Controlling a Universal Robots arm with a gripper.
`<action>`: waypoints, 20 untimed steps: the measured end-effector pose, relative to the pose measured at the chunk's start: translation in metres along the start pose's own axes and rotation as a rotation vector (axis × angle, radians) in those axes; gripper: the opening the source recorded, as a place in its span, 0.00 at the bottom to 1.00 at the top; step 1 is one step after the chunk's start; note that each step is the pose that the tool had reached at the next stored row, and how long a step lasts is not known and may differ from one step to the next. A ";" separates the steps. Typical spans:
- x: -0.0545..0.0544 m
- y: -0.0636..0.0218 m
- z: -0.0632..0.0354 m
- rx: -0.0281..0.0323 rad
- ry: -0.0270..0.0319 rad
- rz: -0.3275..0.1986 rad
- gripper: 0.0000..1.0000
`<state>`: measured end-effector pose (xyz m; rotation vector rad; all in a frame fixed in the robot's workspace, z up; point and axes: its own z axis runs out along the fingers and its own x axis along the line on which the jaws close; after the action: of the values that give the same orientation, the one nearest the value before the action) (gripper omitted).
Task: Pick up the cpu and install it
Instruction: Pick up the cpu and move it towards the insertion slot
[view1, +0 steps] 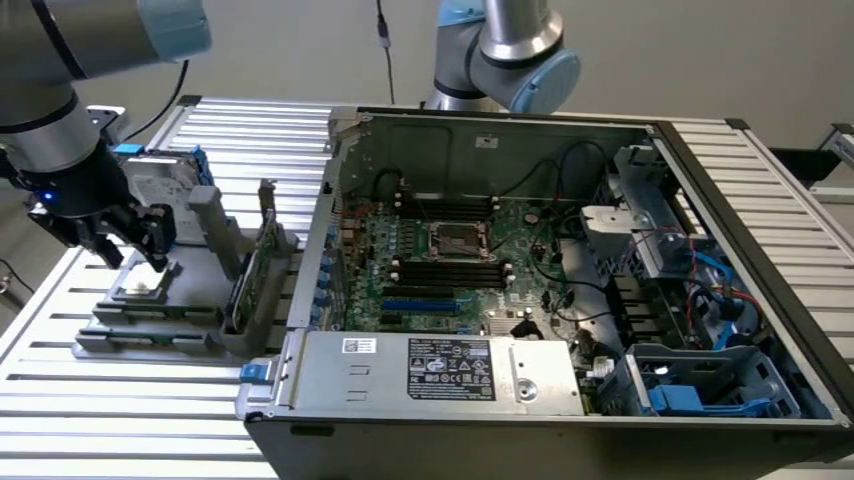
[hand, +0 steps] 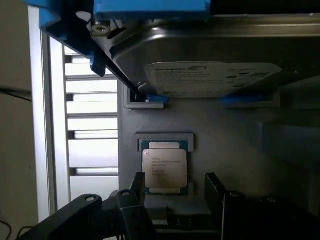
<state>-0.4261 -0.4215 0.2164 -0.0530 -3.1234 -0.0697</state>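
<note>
On the slatted metal desk (view1: 120, 410) we see a grey parts holder (view1: 147, 335) beside an open computer case (view1: 507, 150).

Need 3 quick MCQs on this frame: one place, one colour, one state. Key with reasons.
1. Where is the cpu? A in the socket; B in the grey holder; C on the hard drive.
2. Colour of the hard drive's brackets? A red; B blue; C yellow.
3. The hand is: A open over the cpu; B shut on the cpu; C shut on the hard drive.
B, it lies in the holder's recess; B, the brackets show blue; A, the fingers stand apart either side of the cpu.
</note>
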 end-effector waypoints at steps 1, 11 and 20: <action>0.000 0.0004 0.0018 0.0001 0.0001 0.000 0.60; 0.005 0.0003 0.0200 0.0000 0.0001 -0.003 0.67; 0.005 -0.0001 0.0292 -0.0070 0.0005 -0.006 0.67</action>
<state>-0.4319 -0.4201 0.1873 -0.0431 -3.1231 -0.0807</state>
